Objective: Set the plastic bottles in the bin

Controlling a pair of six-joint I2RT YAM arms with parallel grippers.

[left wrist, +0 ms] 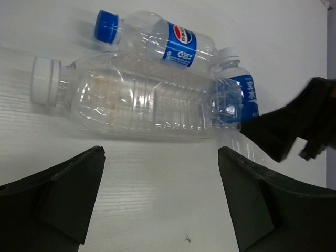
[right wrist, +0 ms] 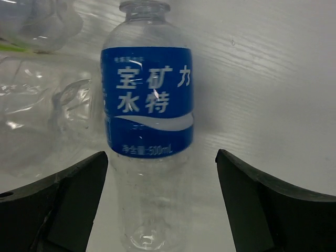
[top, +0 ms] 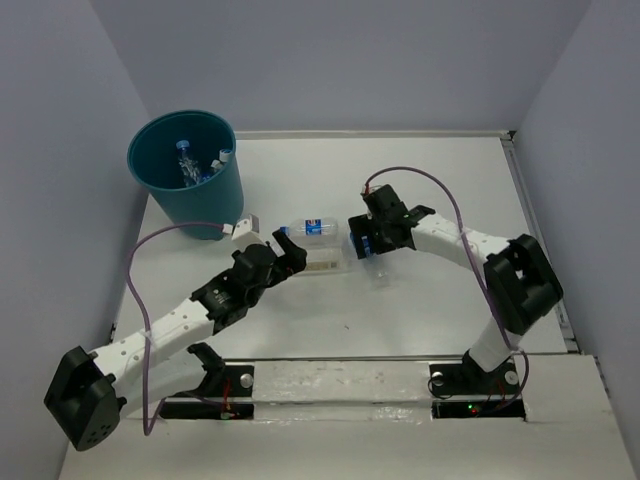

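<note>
Three plastic bottles lie together on the white table. A large clear one with a white cap (left wrist: 136, 100) (top: 326, 260) lies just ahead of my left gripper (left wrist: 160, 157) (top: 293, 250), which is open and holds nothing. Behind it lies a blue-capped, blue-labelled bottle (left wrist: 157, 39) (top: 315, 226). The third, with a blue label (right wrist: 149, 121) (left wrist: 242, 93), lies between the fingers of my open right gripper (right wrist: 160, 163) (top: 363, 244), with a gap on both sides. The teal bin (top: 150, 175) stands at the far left with several bottles (top: 192, 162) inside.
The right arm's black fingers (left wrist: 299, 126) reach into the left wrist view on the right, close to the large bottle's base. Grey walls enclose the table on the left, back and right. A raised rail (top: 520, 200) runs along the table's right edge.
</note>
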